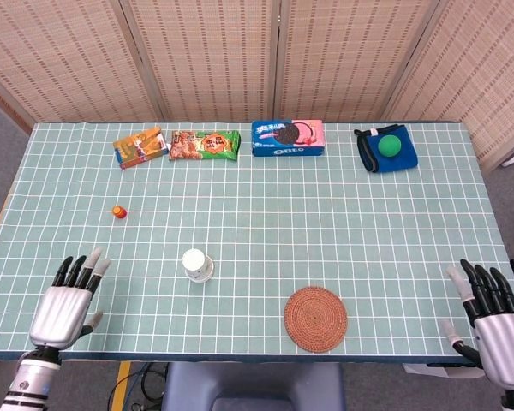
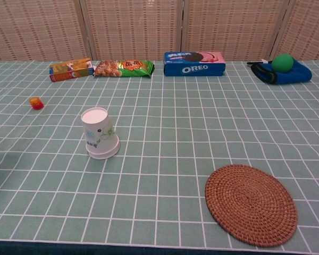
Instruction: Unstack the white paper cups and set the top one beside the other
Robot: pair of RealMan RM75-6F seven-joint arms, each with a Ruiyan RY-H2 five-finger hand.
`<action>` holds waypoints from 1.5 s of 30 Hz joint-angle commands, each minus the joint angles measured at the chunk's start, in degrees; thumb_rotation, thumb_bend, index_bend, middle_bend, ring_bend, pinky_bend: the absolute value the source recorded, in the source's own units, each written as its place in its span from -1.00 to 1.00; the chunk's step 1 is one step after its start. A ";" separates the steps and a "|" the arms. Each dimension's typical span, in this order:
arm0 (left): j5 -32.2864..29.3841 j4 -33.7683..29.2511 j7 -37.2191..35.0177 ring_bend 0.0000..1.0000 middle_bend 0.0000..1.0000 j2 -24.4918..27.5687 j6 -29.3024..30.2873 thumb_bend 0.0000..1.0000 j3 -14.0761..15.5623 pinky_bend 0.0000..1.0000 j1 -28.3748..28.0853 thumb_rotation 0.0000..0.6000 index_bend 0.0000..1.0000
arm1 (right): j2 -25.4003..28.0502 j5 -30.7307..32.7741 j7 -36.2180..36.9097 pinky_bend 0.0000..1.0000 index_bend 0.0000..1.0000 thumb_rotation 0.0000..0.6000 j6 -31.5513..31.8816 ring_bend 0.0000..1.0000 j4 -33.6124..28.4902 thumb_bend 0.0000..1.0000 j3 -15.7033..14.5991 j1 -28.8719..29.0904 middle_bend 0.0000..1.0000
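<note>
Cups (image 2: pixel 100 134) sit stacked upside down left of centre on the desk (image 1: pixel 265 231), at ten o'clock from the mat (image 1: pixel 315 318). Only the head view shows the left robot hand (image 1: pixel 64 306) and right robot hand (image 1: pixel 493 330), both empty, fingers spread.

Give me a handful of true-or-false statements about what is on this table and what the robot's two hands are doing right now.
1. The white paper cups stand mouth down, one over the other. True.
2. The left hand grips the cups. False: it hovers over the table's near left corner, fingers apart, well clear of them.
3. The woven round mat lies nearer the robot than the cups. True.
4. The Oreo box sits on the mat. False: it lies at the far edge of the table, by the screen.
5. The right hand holds a green ball. False: it is empty; the green ball rests on a blue pouch at the far right.
</note>
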 commanded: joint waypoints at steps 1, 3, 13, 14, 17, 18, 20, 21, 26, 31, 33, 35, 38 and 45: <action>-11.76 -4.40 3.28 -1.00 -1.00 0.20 -4.20 -0.41 -5.48 -1.00 -6.31 1.00 -0.90 | 0.79 1.62 1.56 -1.00 -0.99 1.00 -0.66 -1.00 -0.36 -0.38 0.48 0.53 -1.00; -14.91 -4.94 4.28 -1.00 -1.00 -0.28 -4.95 -0.41 -6.79 -1.00 -8.62 1.00 -0.89 | 1.19 2.39 2.31 -1.00 -0.99 1.00 -0.97 -1.00 -0.39 -0.38 0.72 0.81 -1.00; -26.47 0.14 7.36 -1.00 -1.00 -5.58 -10.64 -0.41 -8.90 -1.00 -20.08 1.00 -0.75 | 2.77 5.43 5.21 -1.00 -0.99 1.00 -1.57 -1.00 -0.45 -0.38 1.60 1.54 -1.00; -27.56 0.82 7.58 -1.00 -1.00 -6.19 -10.95 -0.41 -8.93 -1.00 -21.03 1.00 -0.74 | 2.89 5.90 5.50 -1.00 -0.99 1.00 -1.74 -1.00 -0.42 -0.38 1.75 1.66 -1.00; -31.56 2.98 8.07 -1.00 -1.00 -8.29 -11.58 -0.41 -9.12 -1.00 -24.22 1.00 -0.68 | 3.42 7.67 6.43 -1.00 -0.99 1.00 -3.00 -1.00 -0.37 -0.38 2.13 2.29 -1.00; -32.59 3.53 8.05 -1.00 -1.00 -8.83 -11.77 -0.41 -9.23 -1.00 -25.06 1.00 -0.67 | 3.57 8.12 6.65 -1.00 -0.99 1.00 -3.44 -1.00 -0.36 -0.38 2.19 2.49 -1.00; -34.82 4.95 8.34 -1.00 -1.00 -9.88 -12.21 -0.41 -9.46 -1.00 -27.13 1.00 -0.64 | 3.89 8.80 7.11 -1.00 -0.98 1.00 -4.15 -1.00 -0.41 -0.38 2.22 2.80 -1.00; -35.79 5.57 8.65 -1.00 -1.00 -10.27 -12.28 -0.41 -9.54 -1.00 -28.03 1.00 -0.63 | 4.02 8.95 7.30 -1.00 -0.99 1.00 -4.32 -1.00 -0.42 -0.38 2.21 2.88 -1.00; -41.26 7.76 10.41 -1.00 -1.00 -12.22 -12.29 -0.41 -9.67 -1.00 -32.61 1.00 -0.58 | 4.40 9.71 8.07 -1.00 -0.99 1.00 -4.58 -1.00 -0.43 -0.38 2.31 3.10 -1.00; -45.41 8.68 11.78 -1.00 -1.00 -13.94 -11.15 -0.41 -9.05 -1.00 -36.30 1.00 -0.54 | 4.89 10.11 9.08 -1.00 -0.99 1.00 -4.74 -1.00 -0.28 -0.38 2.40 3.37 -1.00; -46.52 9.10 12.02 -1.00 -1.00 -14.55 -10.54 -0.41 -8.52 -1.00 -37.32 1.00 -0.52 | 5.07 10.08 9.51 -1.00 -0.99 1.00 -4.56 -1.00 -0.22 -0.38 2.35 3.33 -1.00; -47.65 9.23 12.23 -1.00 -1.00 -14.99 -9.99 -0.41 -8.07 -1.00 -38.09 1.00 -0.51 | 5.17 10.04 9.81 -1.00 -0.98 1.00 -4.42 -1.00 -0.17 -0.38 2.28 3.28 -1.00; -49.14 8.98 12.56 -1.00 -1.00 -15.63 -8.58 -0.41 -7.51 -1.00 -39.21 1.00 -0.51 | 5.25 9.85 9.97 -1.00 -0.99 1.00 -4.31 -1.00 -0.08 -0.38 2.17 3.30 -1.00; -50.77 7.93 13.34 -1.00 -1.00 -17.17 -5.19 -0.41 -6.27 -1.00 -41.36 1.00 -0.50 | 5.55 8.60 10.92 -1.00 -0.98 1.00 -3.37 -1.00 0.21 -0.38 1.62 2.99 -1.00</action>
